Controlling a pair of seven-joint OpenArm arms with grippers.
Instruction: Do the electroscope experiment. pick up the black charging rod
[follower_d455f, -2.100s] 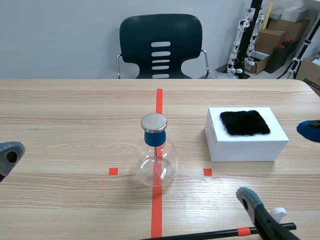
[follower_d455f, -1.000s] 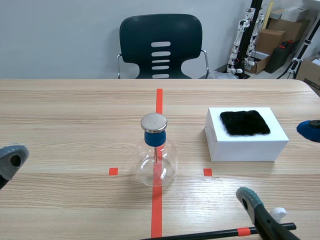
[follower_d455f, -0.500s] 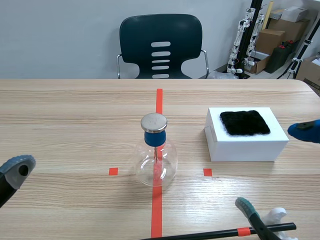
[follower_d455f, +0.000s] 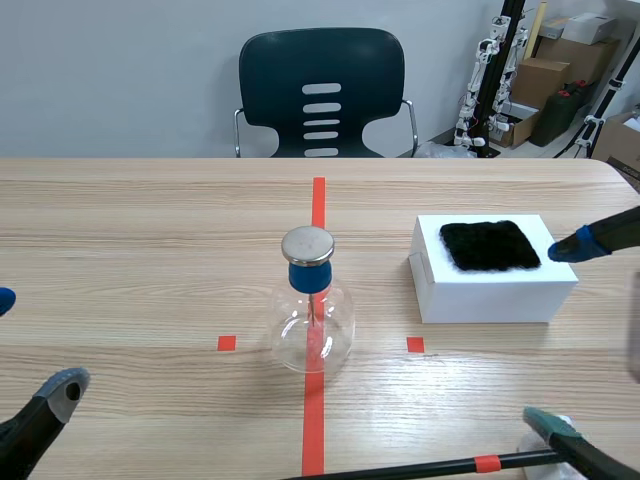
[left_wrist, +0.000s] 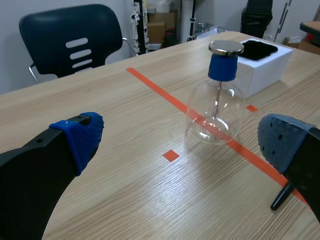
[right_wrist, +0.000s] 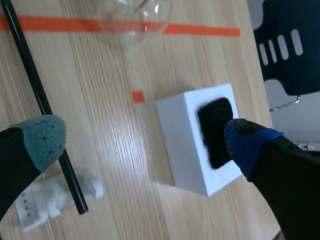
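The black charging rod (follower_d455f: 420, 468) lies along the table's near edge, with an orange band near its right end. That end rests on a small white holder (right_wrist: 56, 197). My right gripper (follower_d455f: 565, 335) hangs open above that end. In the right wrist view the black charging rod (right_wrist: 39, 97) runs past the teal-padded finger (right_wrist: 46, 137) and nothing is gripped. My left gripper (follower_d455f: 35, 342) is open at the near left, far from the rod. In the left wrist view only the black charging rod's tip (left_wrist: 280, 196) shows, by the right finger.
A glass flask electroscope (follower_d455f: 312, 312) with a blue neck and metal cap stands on the centre tape line. A white box (follower_d455f: 495, 290) topped with black fur (follower_d455f: 489, 245) sits to its right. A dark chair (follower_d455f: 321, 92) stands behind the table.
My right gripper has stayed open, with the blue finger rising toward the box and the teal one dropping to the near edge. My left gripper has moved lower and inward. The rod has not moved.
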